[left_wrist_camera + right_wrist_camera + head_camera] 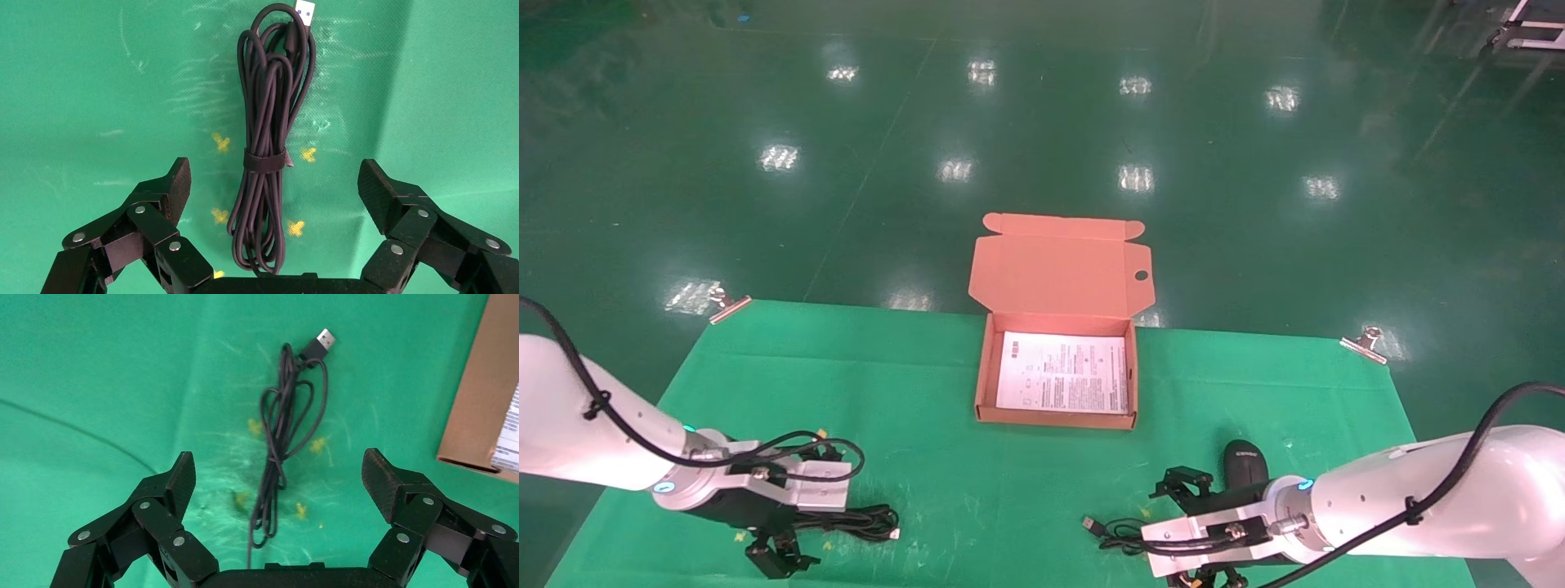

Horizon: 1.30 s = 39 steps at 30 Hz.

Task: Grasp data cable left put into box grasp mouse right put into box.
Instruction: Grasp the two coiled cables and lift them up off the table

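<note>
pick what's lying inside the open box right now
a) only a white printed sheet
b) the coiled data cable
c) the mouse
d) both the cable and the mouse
a: the box holds only the white printed sheet; the data cable lies on the green cloth under the open left tool, and the mouse sits on the cloth by the right arm, with the open right tool over its cord.

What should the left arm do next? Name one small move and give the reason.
Probably lower the left gripper straight down and close on the data cable. Its fingers are open on either side of the strapped bundle, which lies flat on the green mat. The box is open and holds only its printed sheet.
</note>
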Tool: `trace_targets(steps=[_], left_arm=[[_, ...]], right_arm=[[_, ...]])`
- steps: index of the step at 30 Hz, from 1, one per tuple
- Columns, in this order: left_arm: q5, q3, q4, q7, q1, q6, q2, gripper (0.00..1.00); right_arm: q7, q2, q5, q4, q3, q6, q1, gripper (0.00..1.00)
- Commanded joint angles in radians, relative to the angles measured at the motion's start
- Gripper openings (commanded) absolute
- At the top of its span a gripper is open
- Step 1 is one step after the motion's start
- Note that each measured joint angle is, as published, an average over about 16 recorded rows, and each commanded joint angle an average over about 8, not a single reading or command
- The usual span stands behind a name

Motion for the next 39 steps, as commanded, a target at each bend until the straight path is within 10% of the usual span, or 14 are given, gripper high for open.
trace_targets(steps=[1,12,21,39], left_arm=[[0.005,0.003,0.028,0.017,0.000,-0.010,0.012,1.00],[-0.006,-0.005,0.166,0.087,-0.007,-0.044,0.058,1.00],[-0.013,-0.007,0.220,0.118,-0.008,-0.052,0.073,0.00],[-0.013,-0.007,0.205,0.111,-0.008,-0.049,0.069,0.00]], right_arm=[[-0.012,-0.007,-0.007,-0.016,-0.001,0.016,-0.005,1.00],[-0.045,-0.040,-0.062,-0.097,-0.017,0.085,-0.022,1.00],[-0.040,-0.058,-0.082,-0.133,-0.023,0.105,-0.026,0.01],[-0.041,-0.053,-0.077,-0.125,-0.023,0.098,-0.025,0.00]])
